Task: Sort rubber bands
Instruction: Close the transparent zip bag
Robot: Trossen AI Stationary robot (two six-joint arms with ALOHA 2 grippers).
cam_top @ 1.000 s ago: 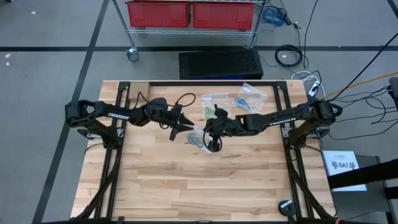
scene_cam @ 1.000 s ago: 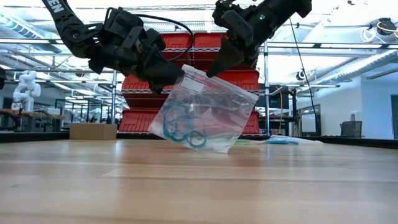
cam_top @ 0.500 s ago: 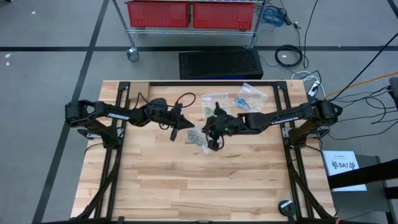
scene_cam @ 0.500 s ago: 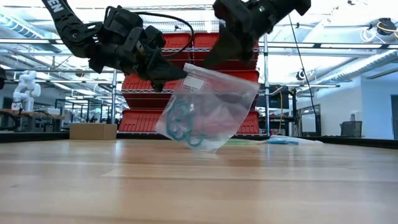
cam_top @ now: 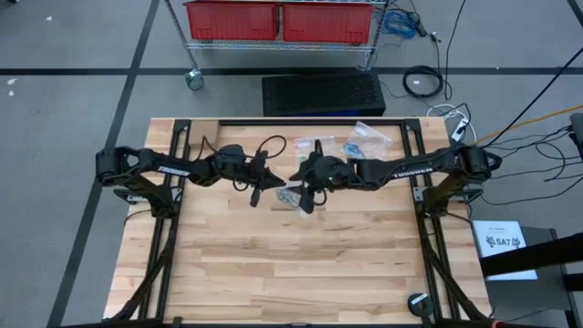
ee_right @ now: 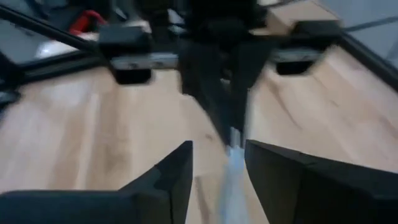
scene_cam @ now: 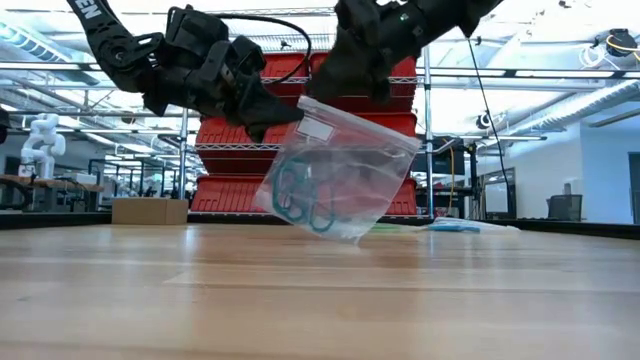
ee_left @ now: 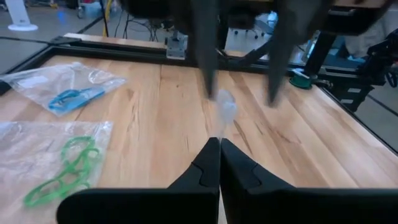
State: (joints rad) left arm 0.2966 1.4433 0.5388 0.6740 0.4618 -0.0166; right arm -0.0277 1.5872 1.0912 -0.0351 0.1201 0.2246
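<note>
A clear plastic bag [scene_cam: 340, 175] with dark teal rubber bands [scene_cam: 300, 200] in its lower part hangs over the middle of the table. My left gripper [scene_cam: 288, 113] is shut on it, coming from the table's left. My right gripper [ee_right: 217, 147] stands open just above the bag's top edge [ee_right: 233, 163], a finger on either side, and touches nothing that I can see. In the high view both grippers meet over the bag [cam_top: 290, 196]. Two more bags lie flat on the far part of the table: one with green bands [ee_left: 62, 168], one with blue bands [ee_left: 71, 98]. My left gripper pinches the bag's top corner [scene_cam: 298, 108] on the table's left side, beside the white label, between its two fingers. The fingers come nearly level from the left. The bag hangs tilted below them, its bands sagging to the low end; whether its bottom touches the table cannot be told.
Black frame rails [cam_top: 273, 121] run along the table's far, left and right sides. A broad stretch of bare wood [cam_top: 301, 264] lies toward the near edge. Beyond the table stands a wire cart with red bins [cam_top: 278, 20].
My left gripper has shut on the bag's top corner. My right gripper has opened, let go of the bag's top edge, and risen a little toward the far edge. The bag stays hanging, now from the left gripper alone, and its low end has swung slightly.
</note>
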